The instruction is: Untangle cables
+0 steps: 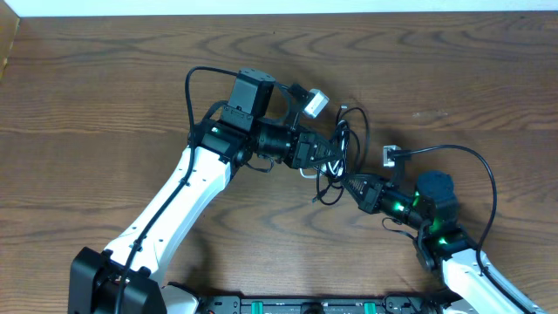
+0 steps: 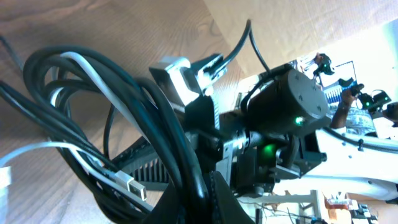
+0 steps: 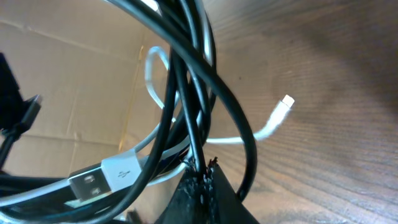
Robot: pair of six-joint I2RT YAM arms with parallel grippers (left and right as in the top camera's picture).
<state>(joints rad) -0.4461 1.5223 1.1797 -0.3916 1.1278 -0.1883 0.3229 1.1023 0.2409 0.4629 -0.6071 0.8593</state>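
Note:
The cables form a tangled bundle of thin black cords and one white cord, lifted between both arms at mid-table. My left gripper is shut on the bundle's left side; in the left wrist view its fingertips pinch thick black loops beside a silver USB plug. My right gripper is shut on a black cord at the bundle's lower right. In the right wrist view that gripper clamps one black strand, with a white USB plug to its left and the white cord's small tip hanging free.
The small white block right of the bundle is the right arm's wrist camera, with a black lead arcing toward the right arm. The left arm crosses from bottom left. Cardboard shows in both wrist views.

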